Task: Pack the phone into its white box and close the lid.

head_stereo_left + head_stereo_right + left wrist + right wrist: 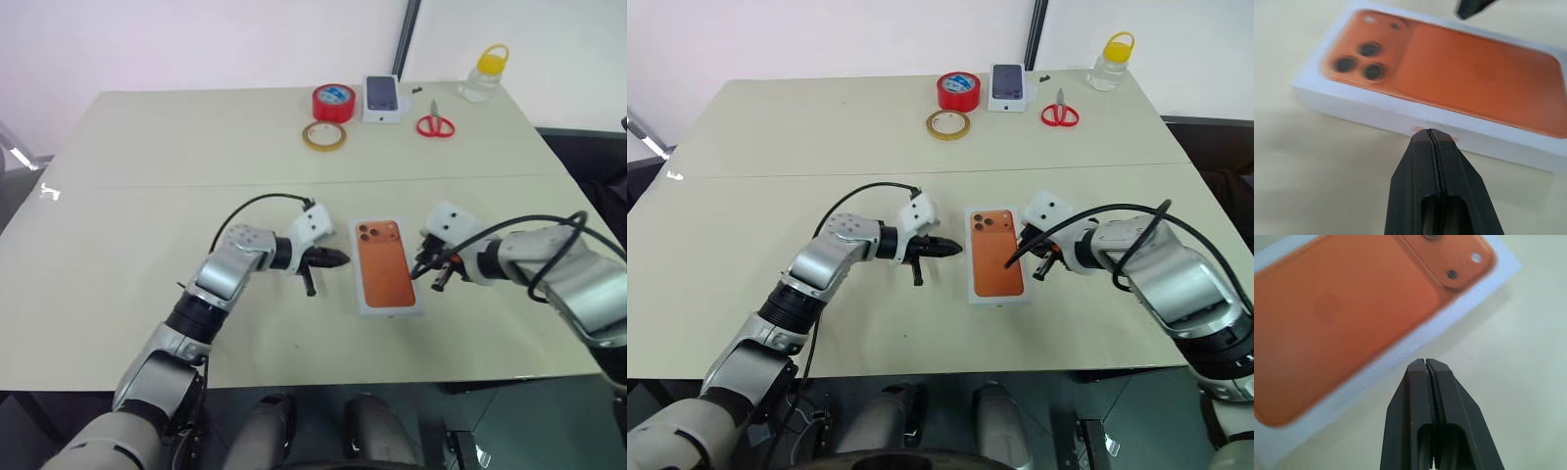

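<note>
The lid [388, 266] sits on the white box [1400, 120] mid-table, apparently fully seated. Left gripper [338, 259] and right gripper [1011, 261] flank it, both pinched shut and empty. Light, stiff, smooth cardboard: best pressed flat or held by its long sides.

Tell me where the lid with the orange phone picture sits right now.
In the head views the lid lies picture-up on the near half of the table, between the shut left gripper and shut right gripper.
</note>
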Action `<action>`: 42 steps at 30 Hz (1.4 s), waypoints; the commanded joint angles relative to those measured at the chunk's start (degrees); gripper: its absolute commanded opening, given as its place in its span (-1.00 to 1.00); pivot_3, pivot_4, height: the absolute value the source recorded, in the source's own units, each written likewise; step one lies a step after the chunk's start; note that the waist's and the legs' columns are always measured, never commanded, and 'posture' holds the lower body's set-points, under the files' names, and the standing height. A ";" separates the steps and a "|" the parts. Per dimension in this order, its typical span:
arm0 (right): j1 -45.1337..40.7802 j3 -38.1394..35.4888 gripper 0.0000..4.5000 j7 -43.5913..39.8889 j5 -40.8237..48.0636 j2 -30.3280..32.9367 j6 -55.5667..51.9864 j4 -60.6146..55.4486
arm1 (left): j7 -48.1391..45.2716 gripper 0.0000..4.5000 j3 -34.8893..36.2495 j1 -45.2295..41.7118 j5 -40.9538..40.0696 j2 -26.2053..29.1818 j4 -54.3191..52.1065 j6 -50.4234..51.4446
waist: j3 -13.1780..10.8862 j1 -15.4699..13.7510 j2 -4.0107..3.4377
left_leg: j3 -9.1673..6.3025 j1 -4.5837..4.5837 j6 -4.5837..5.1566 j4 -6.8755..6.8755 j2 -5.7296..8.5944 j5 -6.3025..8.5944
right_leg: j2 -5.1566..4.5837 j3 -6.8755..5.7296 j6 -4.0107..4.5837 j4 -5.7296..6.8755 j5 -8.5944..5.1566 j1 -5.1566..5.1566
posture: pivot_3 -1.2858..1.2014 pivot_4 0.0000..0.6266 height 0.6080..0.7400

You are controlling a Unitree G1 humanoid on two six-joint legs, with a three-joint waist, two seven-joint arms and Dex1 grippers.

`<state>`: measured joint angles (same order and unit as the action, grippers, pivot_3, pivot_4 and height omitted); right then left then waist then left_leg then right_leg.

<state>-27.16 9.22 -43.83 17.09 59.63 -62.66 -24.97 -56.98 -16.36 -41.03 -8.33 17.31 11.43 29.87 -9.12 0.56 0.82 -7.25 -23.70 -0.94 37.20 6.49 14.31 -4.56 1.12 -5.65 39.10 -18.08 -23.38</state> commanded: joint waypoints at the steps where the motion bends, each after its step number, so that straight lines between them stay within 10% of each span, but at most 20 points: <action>1: 2.25 -5.61 -0.99 -3.17 0.75 2.73 5.50 -0.83 | 0.86 -1.00 2.93 -4.08 -2.06 -1.19 0.21 -0.71 | 0.00 -0.11 0.00 | 0.00 0.00 0.00 0.00 0.00 0.00 | 0.00 -0.01 0.00 -0.01 0.00 0.01 | 0.03 -0.52 1.00; 17: 13.98 -1.84 -0.99 0.33 3.29 -1.85 2.60 -9.03 | 1.96 -1.00 -9.43 -9.16 11.04 -7.20 18.54 -10.84 | 0.19 -0.07 0.24 | 0.01 0.21 0.01 0.01 -0.01 0.01 | 0.00 -0.01 -0.01 -0.03 0.00 0.27 | 0.03 -0.52 1.00; 28: 6.20 -12.96 -0.99 6.21 -0.29 -9.26 19.99 4.91 | 15.10 -1.00 11.70 -6.75 3.00 -1.27 7.41 -8.28 | 0.17 0.76 0.37 | 0.05 0.22 -0.10 -0.13 -0.09 -0.05 | 0.11 0.13 -0.02 0.15 0.00 0.02 | 0.03 -0.52 1.00; 42: -3.72 -15.50 -0.99 0.79 1.05 -16.96 31.26 30.65 | 24.87 -1.00 33.08 25.48 -2.56 13.64 -20.05 3.25 | 0.17 -1.16 0.33 | 0.10 0.21 -0.02 -0.07 -0.01 0.01 | 0.02 0.18 -0.01 -0.04 0.00 0.13 | 0.03 -0.52 1.00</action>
<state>-29.69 -4.91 -42.12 17.28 42.62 -32.73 5.77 -33.10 14.95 -15.59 -9.97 30.35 -5.50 32.96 -8.94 -0.60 1.15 -7.15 -23.49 -0.96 37.11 6.47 14.32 -4.54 1.31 -5.66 39.07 -18.08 -23.26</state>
